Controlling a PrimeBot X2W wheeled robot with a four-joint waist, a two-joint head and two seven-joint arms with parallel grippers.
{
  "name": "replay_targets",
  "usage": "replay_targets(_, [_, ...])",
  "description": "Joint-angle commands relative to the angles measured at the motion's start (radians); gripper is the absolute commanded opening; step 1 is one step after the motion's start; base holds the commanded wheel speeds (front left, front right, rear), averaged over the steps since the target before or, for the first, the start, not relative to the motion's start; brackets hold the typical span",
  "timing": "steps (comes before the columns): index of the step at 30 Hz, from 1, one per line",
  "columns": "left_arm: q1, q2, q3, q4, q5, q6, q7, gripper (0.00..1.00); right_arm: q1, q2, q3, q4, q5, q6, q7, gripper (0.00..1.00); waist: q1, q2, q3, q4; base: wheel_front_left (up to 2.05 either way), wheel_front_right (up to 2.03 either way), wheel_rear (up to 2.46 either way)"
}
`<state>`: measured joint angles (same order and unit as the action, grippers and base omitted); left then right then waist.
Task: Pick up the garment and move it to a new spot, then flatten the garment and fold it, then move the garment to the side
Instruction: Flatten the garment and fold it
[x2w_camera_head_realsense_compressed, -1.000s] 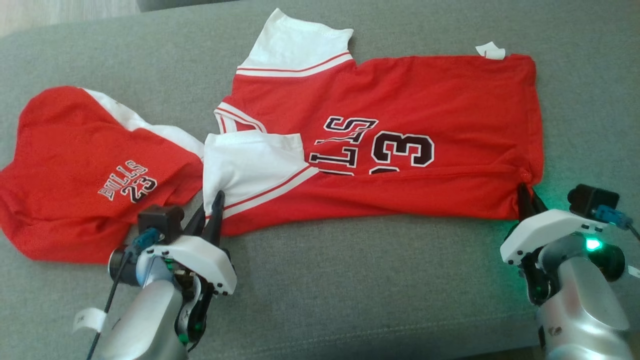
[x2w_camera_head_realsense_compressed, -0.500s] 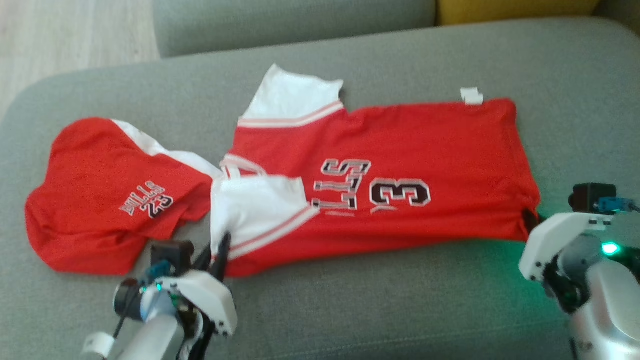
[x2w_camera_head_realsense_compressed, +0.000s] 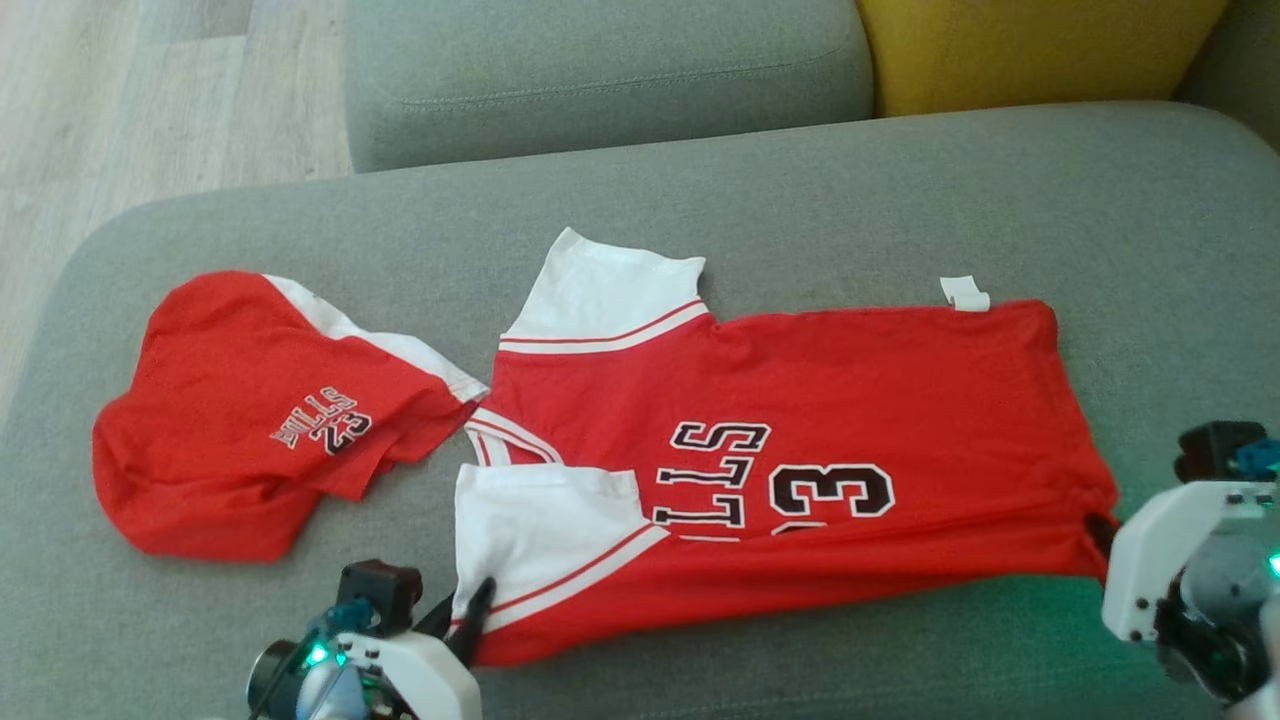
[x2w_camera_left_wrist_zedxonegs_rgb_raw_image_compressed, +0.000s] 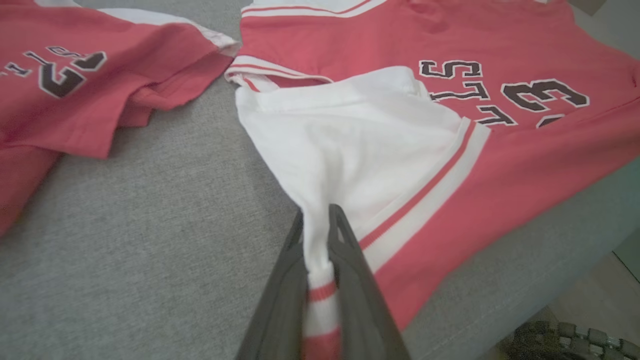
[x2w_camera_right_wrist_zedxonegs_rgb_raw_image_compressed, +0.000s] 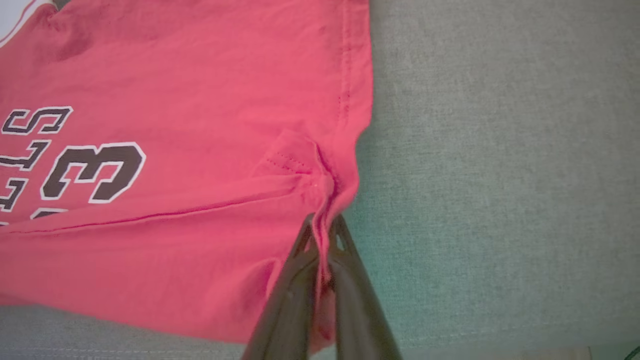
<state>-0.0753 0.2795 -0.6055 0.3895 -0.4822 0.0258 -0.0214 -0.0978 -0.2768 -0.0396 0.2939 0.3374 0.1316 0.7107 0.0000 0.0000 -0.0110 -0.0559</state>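
Observation:
A red jersey (x2w_camera_head_realsense_compressed: 860, 400) with white sleeves and black lettering lies spread across the grey sofa seat, its near long edge folded over. My left gripper (x2w_camera_head_realsense_compressed: 478, 600) is shut on the white near sleeve (x2w_camera_left_wrist_zedxonegs_rgb_raw_image_compressed: 360, 145), cloth pinched between the dark fingers (x2w_camera_left_wrist_zedxonegs_rgb_raw_image_compressed: 350, 260). My right gripper (x2w_camera_head_realsense_compressed: 1100, 525) is shut on the red hem corner (x2w_camera_right_wrist_zedxonegs_rgb_raw_image_compressed: 320, 190) at the jersey's right end. In the right wrist view the cloth bunches where the fingers (x2w_camera_right_wrist_zedxonegs_rgb_raw_image_compressed: 345, 280) clamp it.
A second red garment (x2w_camera_head_realsense_compressed: 250, 410) with the same lettering lies crumpled at the left, just apart from the jersey. The grey sofa (x2w_camera_head_realsense_compressed: 800, 180) has a back cushion and a yellow cushion (x2w_camera_head_realsense_compressed: 1030, 50) behind. Wooden floor (x2w_camera_head_realsense_compressed: 100, 100) lies beyond the left edge.
The head camera has tilted up, bringing the sofa back and floor into view. Both grippers stay shut on the jersey, which has shifted slightly toward the near edge.

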Motion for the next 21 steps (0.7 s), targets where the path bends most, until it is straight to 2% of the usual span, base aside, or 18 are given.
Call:
replay_targets(1, [-0.037, 0.028, 0.035, -0.039, -0.005, 0.001, 0.003, 0.25, -0.018, -0.031, -0.004, -0.057, -0.002, -0.001, 0.002, 0.07, 0.0, 0.0, 0.002, 0.0, 0.0, 0.0, 0.0])
replay_targets(2, [-0.035, 0.03, 0.035, -0.047, -0.005, 0.004, 0.006, 0.86, -0.012, -0.028, -0.012, -0.07, -0.009, -0.001, -0.002, 0.82, 0.0, 0.0, 0.004, 0.0, 0.0, 0.0, 0.0])
replay_targets(3, [-0.036, 0.03, 0.038, -0.055, -0.006, 0.01, 0.004, 1.0, -0.007, -0.021, -0.022, -0.081, -0.013, -0.001, -0.005, 1.0, 0.0, 0.0, 0.006, 0.0, 0.0, 0.0, 0.0])
replay_targets(9, [-0.062, 0.031, 0.07, -0.101, -0.007, 0.039, -0.037, 1.0, -0.016, 0.029, -0.07, -0.143, -0.05, -0.001, -0.063, 1.0, 0.0, 0.0, 0.029, -0.007, 0.0, 0.0, 0.0])
replay_targets(11, [-0.084, 0.03, 0.09, -0.119, -0.008, 0.045, -0.071, 1.0, -0.033, 0.044, -0.078, -0.163, -0.063, -0.001, -0.104, 1.0, 0.0, 0.0, 0.042, -0.01, 0.0, 0.0, 0.0])
replay_targets(12, [-0.116, 0.028, 0.116, -0.14, -0.012, 0.047, -0.113, 1.0, -0.063, 0.063, -0.075, -0.191, -0.074, -0.001, -0.17, 1.0, 0.0, 0.0, 0.062, -0.015, 0.0, 0.0, 0.0])
replay_targets(17, [-0.236, 0.026, 0.158, -0.168, -0.021, 0.021, -0.17, 1.0, -0.15, 0.082, -0.03, -0.197, -0.098, -0.001, -0.331, 1.0, 0.0, 0.0, 0.12, -0.033, 0.0, 0.0, 0.0])
replay_targets(21, [-0.38, 0.033, 0.157, -0.137, -0.033, -0.034, -0.115, 1.0, -0.236, 0.101, -0.006, -0.16, -0.127, -0.001, -0.419, 1.0, 0.0, 0.0, 0.183, -0.052, 0.0, 0.0, 0.0])
